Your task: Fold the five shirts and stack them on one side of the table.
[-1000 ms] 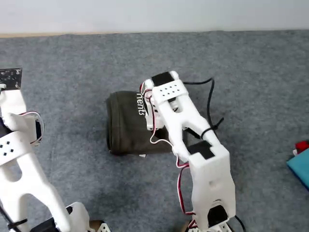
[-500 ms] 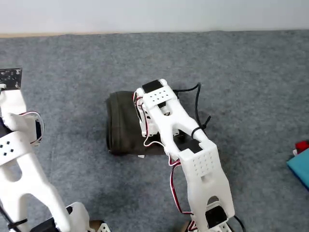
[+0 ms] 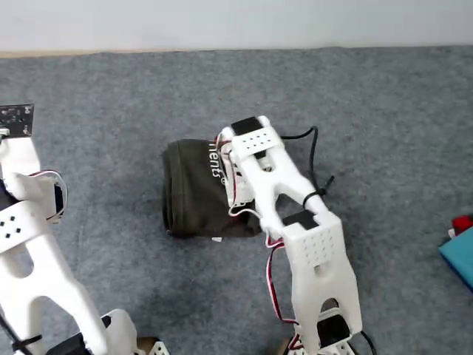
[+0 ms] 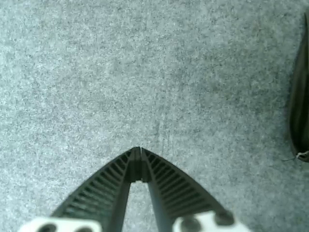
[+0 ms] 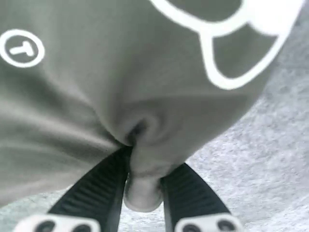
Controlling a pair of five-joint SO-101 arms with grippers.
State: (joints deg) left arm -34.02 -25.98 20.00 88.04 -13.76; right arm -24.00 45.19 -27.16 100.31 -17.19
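The left arm (image 3: 33, 251) stands at the left edge of the high view, over bare grey table covering (image 3: 384, 111). In the left wrist view, the left gripper (image 4: 140, 155) hangs above this covering. Its two ribbed black fingers (image 4: 108, 186) meet at the tips and nothing is between them. The dark edge of the shirt (image 4: 300, 106) lies well apart from these tips.

Near the middle of the table lies one dark olive shirt (image 3: 191, 188). It is folded into a compact, roughly rectangular bundle, and white print shows on its upper face.

The right arm (image 3: 295, 222) extends from the near edge of the table to the right-hand part of the bundle, and its wrist covers that part of the fabric. In the right wrist view, the right gripper (image 5: 141, 186) is closed on a raised pinch of the shirt (image 5: 111, 82). The cloth bunches into a small tuck between the black fingers (image 5: 94, 193). A black cable (image 3: 314, 159) runs beside the wrist.

At the far right edge of the high view rests a blue object (image 3: 462, 255) with a small red object (image 3: 463, 222) just beside it. Both lie well apart from the shirt.
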